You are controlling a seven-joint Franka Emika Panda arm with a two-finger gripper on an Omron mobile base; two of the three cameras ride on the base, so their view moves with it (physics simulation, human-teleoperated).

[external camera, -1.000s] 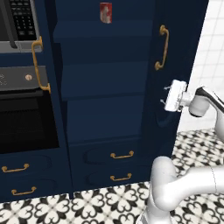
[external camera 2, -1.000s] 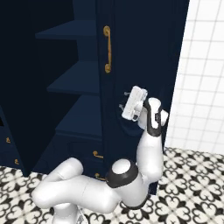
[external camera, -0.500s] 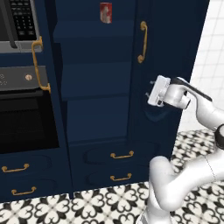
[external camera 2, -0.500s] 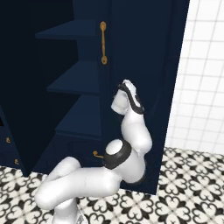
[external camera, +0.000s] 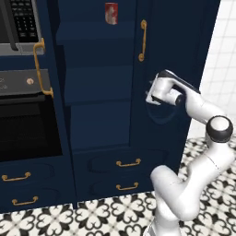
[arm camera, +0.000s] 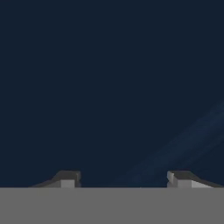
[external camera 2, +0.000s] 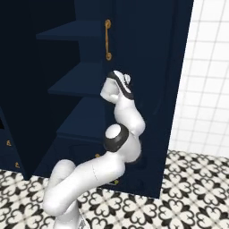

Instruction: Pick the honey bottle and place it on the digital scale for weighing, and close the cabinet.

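- The gripper (arm camera: 123, 178) is standing spread: in the hand view its two dark fingertips (arm camera: 69, 178) are sitting well apart with nothing between them.
- In that view the fingertips are facing a plain navy surface at close range; whether they are touching it cannot be told.
- In the left base view the gripper (external camera: 150, 94) is pointing at the outer face of the cabinet's right door (external camera: 175, 60), below its brass handle (external camera: 143, 40).
- In the right base view the hand (external camera 2: 117, 85) is sitting against the same door (external camera 2: 147, 67), under the vertical brass handle (external camera 2: 108, 39).
- The arm (external camera: 203, 138) is rising from the lower right of the left base view, bending at the dark joint and reaching leftward to the door.
- The cabinet (external camera: 99, 92) is standing open: the left door is swung out, and the navy inner shelves (external camera: 97, 69) are showing beside it.
- A red-and-white box (external camera: 111, 13) is standing upright on the top visible shelf.
- Two drawers with brass handles (external camera: 128, 163) are lying below the shelves.
- To the left of the cabinet, a black oven (external camera: 27, 124) is sitting under a keypad panel (external camera: 23, 18), with a long brass handle (external camera: 40, 67) at the edge between them.
- The floor (external camera: 92, 216) is showing a black-and-white patterned tile, and white wall tiles (external camera 2: 205, 89) are lying to the right of the cabinet.
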